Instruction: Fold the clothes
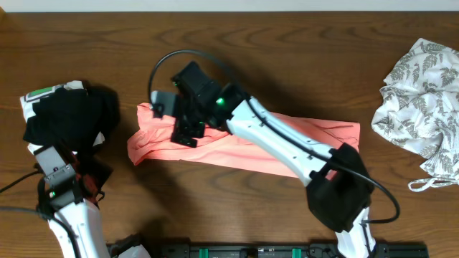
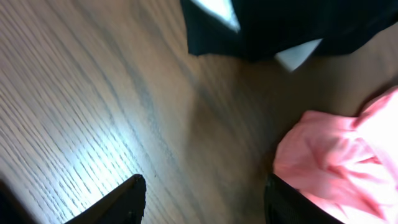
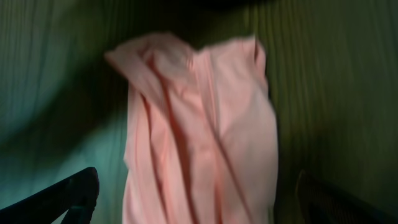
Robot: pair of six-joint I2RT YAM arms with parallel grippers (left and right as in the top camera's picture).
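The clothes are chiefly a salmon-pink T-shirt [image 1: 287,147] lying as a long folded strip across the middle of the table. My right gripper [image 1: 185,135] hovers over its left end. In the right wrist view, that gripper [image 3: 199,205] is open, its fingers [image 3: 68,193] straddling the pink fabric [image 3: 205,137] without holding it. My left gripper [image 2: 202,202] is open over bare wood, with the shirt's edge [image 2: 336,155] just to its right. A black-and-white bundle [image 1: 68,115] lies at the far left, above the left arm [image 1: 61,186]. A white leaf-print garment [image 1: 423,107] sits at the right edge.
The wooden table [image 1: 287,43] shows bare wood along the back and between the shirt and the leaf-print garment. The right arm [image 1: 287,143] crosses over the pink strip. The black bundle's edge [image 2: 280,25] fills the top of the left wrist view.
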